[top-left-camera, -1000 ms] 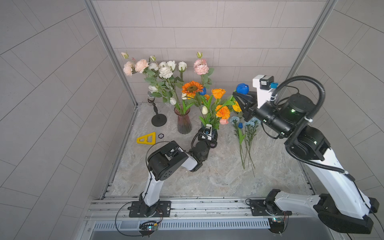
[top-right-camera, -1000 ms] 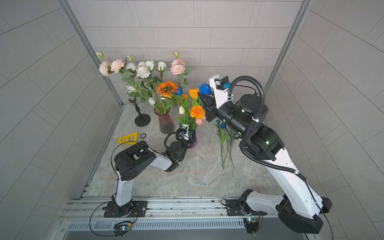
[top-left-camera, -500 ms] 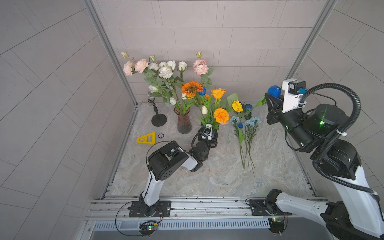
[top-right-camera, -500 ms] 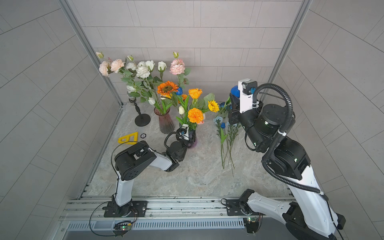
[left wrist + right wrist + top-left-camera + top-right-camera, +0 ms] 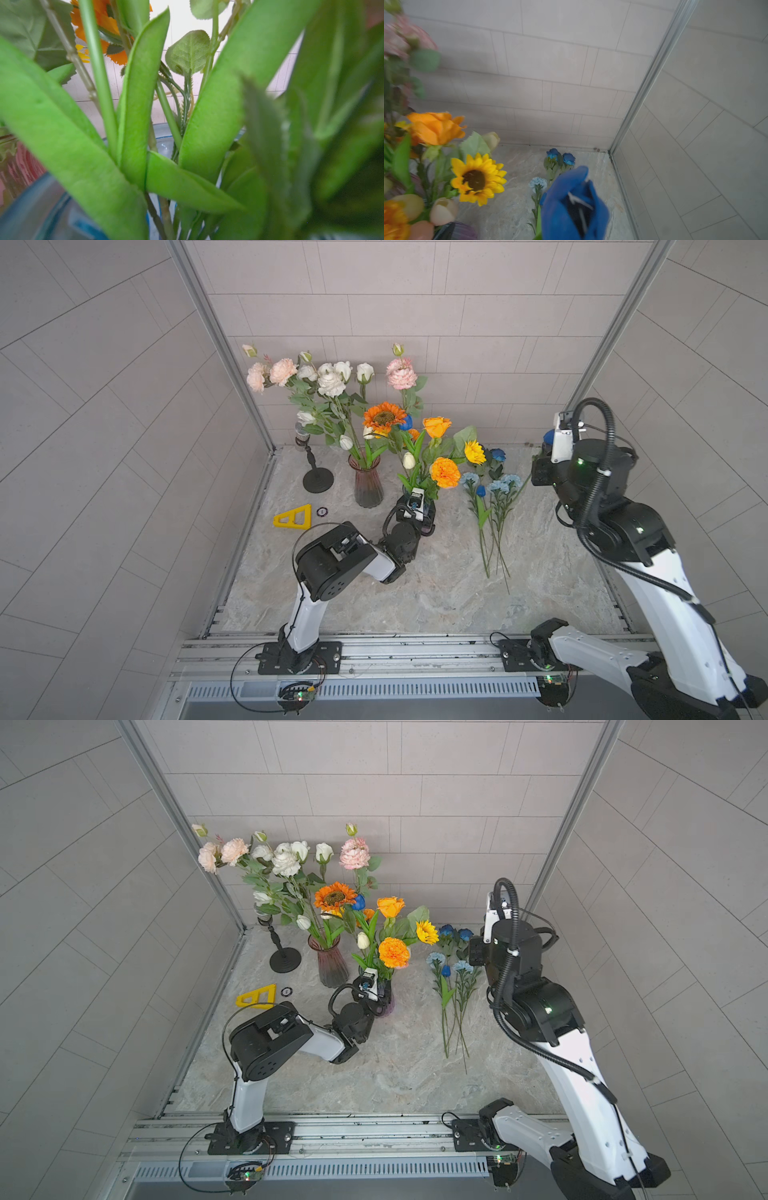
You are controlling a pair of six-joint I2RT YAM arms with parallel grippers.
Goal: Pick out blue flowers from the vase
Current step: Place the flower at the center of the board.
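Top views both show the stone table [image 5: 415, 605] boxed in by tiled walls on three sides, with a metal corner post [image 5: 598, 356] just behind my right arm [image 5: 665, 572]. That arm stands tall at the table's right edge, close to the wall. The front half of the table is bare, as is the strip between the laid-out stems and my right arm.

My left arm [image 5: 332, 564] reaches low across the middle. My left claw [image 5: 417, 512] is at the dark purple vase [image 5: 386, 1002], buried in leaves; I cannot tell whether it grips. Beside it stands a pink glass vase [image 5: 368, 489], with white and pink blooms rising against the back wall. A black stand [image 5: 318, 479], a yellow triangle [image 5: 293, 517] and a small ring [image 5: 322, 512] sit toward the left edge.

The blue flowers [image 5: 490, 493] already out lie flat on the table right of the purple vase, heads toward the back: pale frilly carnations [image 5: 537, 182] and two deep-blue roses [image 5: 553, 153]. One blue bloom [image 5: 405, 422] sits behind the orange sunflower [image 5: 383, 416].

My right claw [image 5: 540, 466] is clenched on a blue tulip [image 5: 571, 207], lifted above the laid-out stems. Its bud is deep blue, petals cupped around a dark centre.
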